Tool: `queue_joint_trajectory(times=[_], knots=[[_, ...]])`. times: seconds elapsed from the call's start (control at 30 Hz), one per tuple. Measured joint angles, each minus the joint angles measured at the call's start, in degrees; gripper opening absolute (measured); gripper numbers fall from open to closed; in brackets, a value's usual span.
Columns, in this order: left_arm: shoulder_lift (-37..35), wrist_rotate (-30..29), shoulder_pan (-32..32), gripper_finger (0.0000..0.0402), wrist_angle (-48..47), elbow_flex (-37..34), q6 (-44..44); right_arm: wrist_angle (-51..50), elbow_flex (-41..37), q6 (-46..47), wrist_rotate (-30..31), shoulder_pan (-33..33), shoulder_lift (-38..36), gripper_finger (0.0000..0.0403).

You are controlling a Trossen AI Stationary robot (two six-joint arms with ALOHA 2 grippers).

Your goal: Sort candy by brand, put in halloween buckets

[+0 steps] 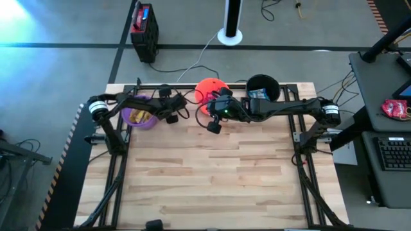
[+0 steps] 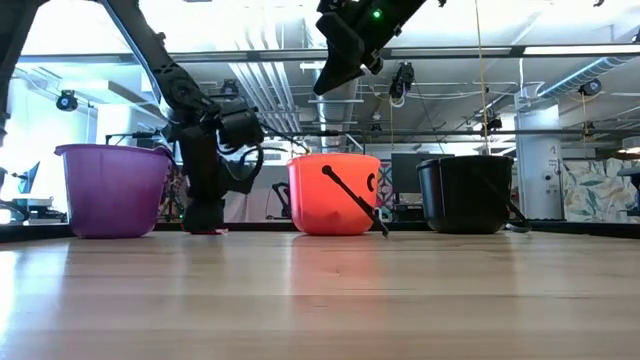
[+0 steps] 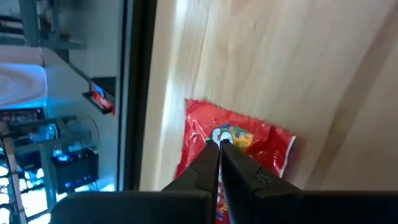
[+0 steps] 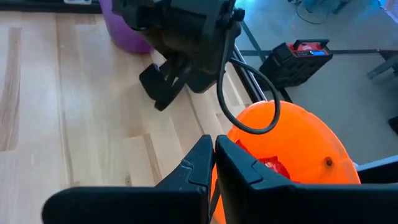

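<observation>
The left gripper (image 3: 219, 144), fingers pinched together on a red candy packet (image 3: 249, 149) near the table's (image 1: 212, 179) far edge, likely means to lift it, while the right gripper (image 4: 214, 144) hangs closed and empty above the orange bucket (image 1: 210, 90)

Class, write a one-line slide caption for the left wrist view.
Left gripper, fingers shut, tips on a red candy packet lying on the wooden table.

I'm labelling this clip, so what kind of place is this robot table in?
Probably a robotics lab or workshop. The butcher-block table sits on a bare grey floor with loose cables, exposed ceiling pipes run overhead, and a side desk holds a keyboard.
</observation>
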Motion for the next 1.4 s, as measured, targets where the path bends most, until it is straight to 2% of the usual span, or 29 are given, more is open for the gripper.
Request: queue_joint_trajectory(times=[0.33,0.5,0.73,1.17,1.4], knots=[[2.1,-0.1,0.1,0.0000,-0.5,0.0,-0.2,0.4,0.0,-0.6,0.0,0.0,0.0,0.0012],[1.8,3.5,-0.1,0.0000,-1.5,0.1,-0.5,0.4,0.0,-0.6,0.0,0.0,0.0,0.0012],[1.8,3.4,-1.6,0.0000,-2.1,0.1,-1.3,0.4,0.0,-0.6,0.0,0.0,0.0,0.0012],[1.8,3.4,-10.0,0.0000,-5.3,0.1,-6.0,0.4,0.0,-1.0,0.0,0.0,0.0,0.0012],[1.6,3.4,-17.0,0.0000,-12.8,0.0,-16.5,-0.1,0.0,-1.0,0.0,0.0,0.0,0.0012]])
